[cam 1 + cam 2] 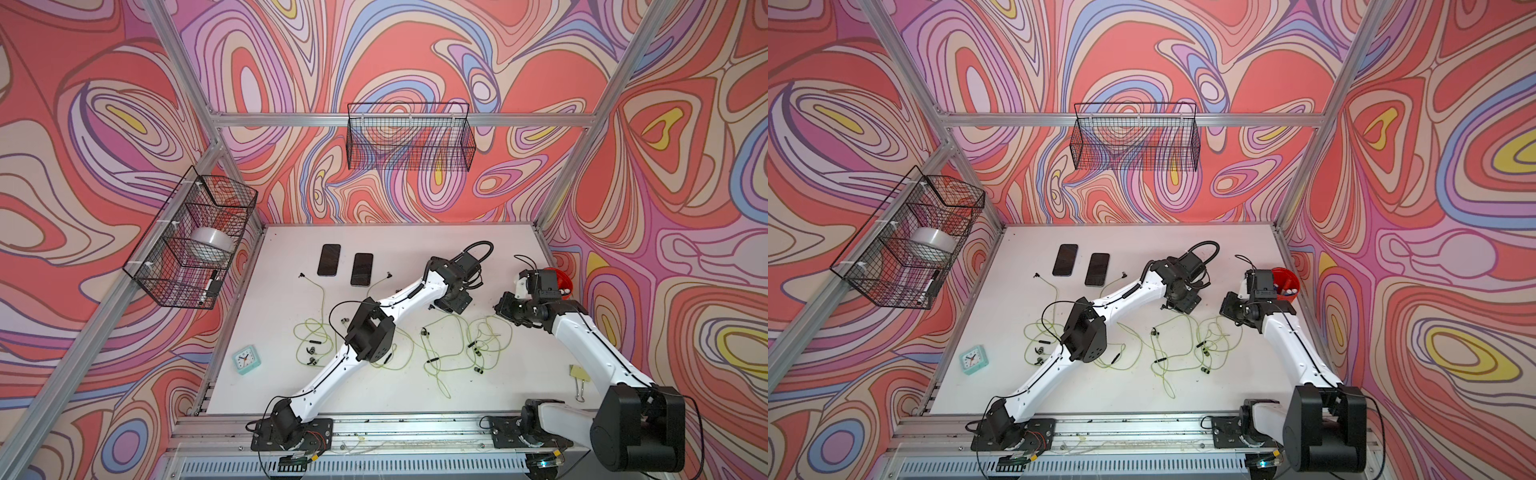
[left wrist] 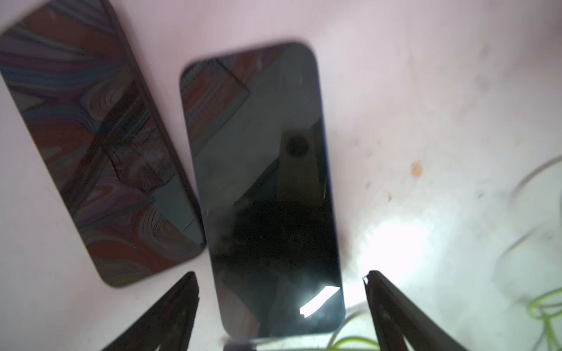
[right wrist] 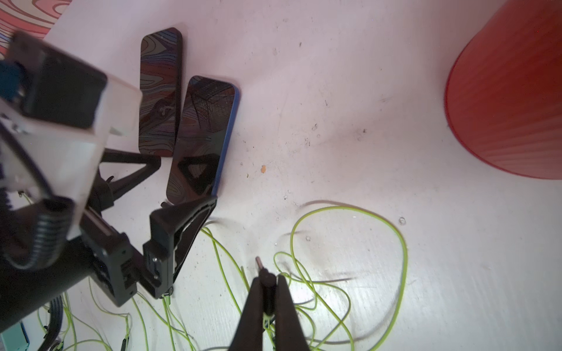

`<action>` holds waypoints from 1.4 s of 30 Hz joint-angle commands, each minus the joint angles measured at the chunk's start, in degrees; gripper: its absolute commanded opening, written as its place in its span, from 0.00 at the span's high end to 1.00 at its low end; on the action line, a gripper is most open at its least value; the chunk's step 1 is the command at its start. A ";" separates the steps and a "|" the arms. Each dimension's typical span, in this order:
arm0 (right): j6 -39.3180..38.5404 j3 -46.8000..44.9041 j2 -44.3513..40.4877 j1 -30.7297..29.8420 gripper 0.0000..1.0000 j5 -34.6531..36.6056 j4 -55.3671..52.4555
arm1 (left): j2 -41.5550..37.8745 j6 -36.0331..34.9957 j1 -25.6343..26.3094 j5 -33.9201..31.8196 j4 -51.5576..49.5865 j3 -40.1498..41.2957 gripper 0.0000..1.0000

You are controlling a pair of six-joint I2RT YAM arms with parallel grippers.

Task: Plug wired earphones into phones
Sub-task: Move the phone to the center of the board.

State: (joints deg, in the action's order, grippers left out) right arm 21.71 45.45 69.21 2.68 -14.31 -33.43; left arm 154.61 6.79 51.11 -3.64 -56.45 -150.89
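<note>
Two black phones (image 1: 329,259) (image 1: 362,269) lie side by side at the table's far left in both top views. The wrist views show two phones (image 2: 91,136) (image 2: 264,182) next to each other beneath my left wrist. My left gripper (image 2: 279,273) is open, and its fingers (image 2: 179,307) straddle the near end of one phone (image 3: 203,136) without touching it. Yellow-green wired earphones (image 1: 316,332) (image 1: 478,340) sprawl tangled across the table's middle. My right gripper (image 3: 269,277) is shut on a dark plug (image 3: 261,265) whose metal tip points toward the phones.
A red cup (image 3: 511,91) stands at the far right behind my right wrist. A mint clock (image 1: 246,360) sits at the near left. A binder clip (image 1: 579,380) lies near the right arm. Wire baskets (image 1: 409,139) (image 1: 195,245) hang on the walls.
</note>
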 commanded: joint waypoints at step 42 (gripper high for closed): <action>-0.18 -1.81 -3.20 0.23 0.97 2.15 -1.64 | 1.51 -1.30 0.88 5.18 -6.08 3.43 0.01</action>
State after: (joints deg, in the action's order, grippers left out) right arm 21.71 44.23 66.43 2.68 -12.82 -34.57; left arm 154.43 2.87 52.16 0.62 -62.43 -148.16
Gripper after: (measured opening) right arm 0.073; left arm 0.947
